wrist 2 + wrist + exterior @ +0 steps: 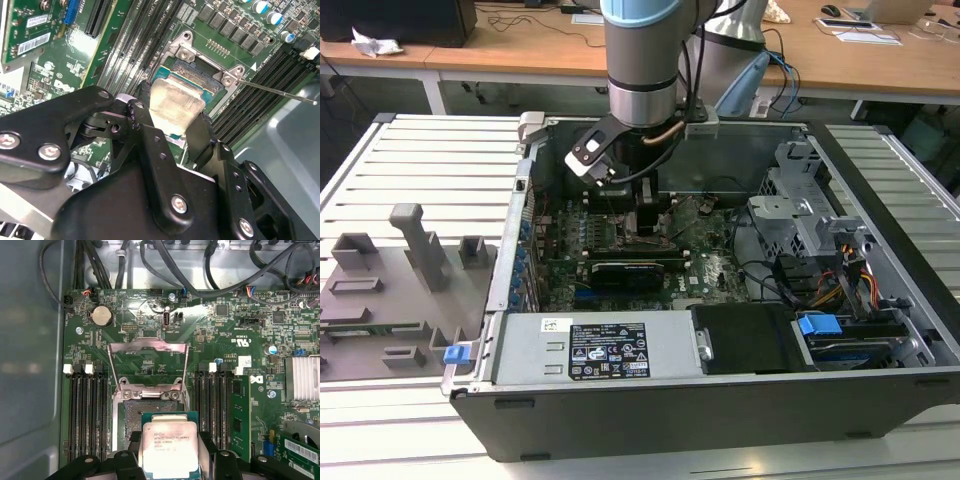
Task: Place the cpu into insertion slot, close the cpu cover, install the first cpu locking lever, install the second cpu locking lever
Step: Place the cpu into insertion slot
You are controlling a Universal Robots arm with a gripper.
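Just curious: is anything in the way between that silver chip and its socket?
Nothing visible. The pincer holds the cpu right by the open insertion slot, and the cpu cover is tilted up, away from it.

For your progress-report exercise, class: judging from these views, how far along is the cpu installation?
Done: nothing shows completed yet. In hand: the hand is shut on the cpu, held over the insertion slot, apparently not seated. Left: the cpu cover stands open, and a locking lever sticks out unlatched.
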